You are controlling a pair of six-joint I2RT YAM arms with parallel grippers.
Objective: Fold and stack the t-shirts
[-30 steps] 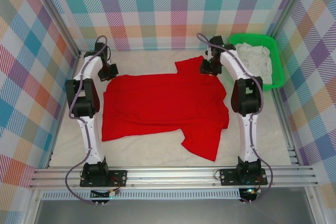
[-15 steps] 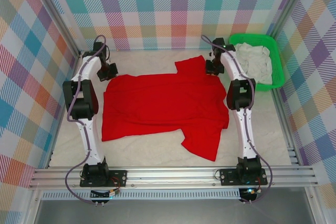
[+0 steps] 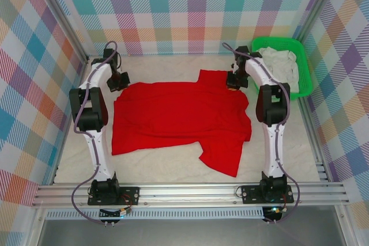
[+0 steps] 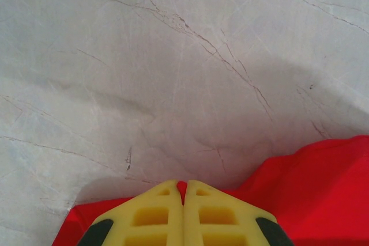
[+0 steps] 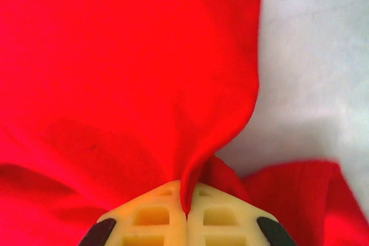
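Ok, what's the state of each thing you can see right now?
red t-shirt: unfolded, spread out flat.
left claw: shut, pinching the shirt's far left edge.
right claw: shut, pinching a raised fold of the shirt.
green basket: holds a crumpled pale cloth.

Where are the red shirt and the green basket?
red shirt (image 3: 179,113), top view, middle of its body.
green basket (image 3: 277,42), top view, its far rim.
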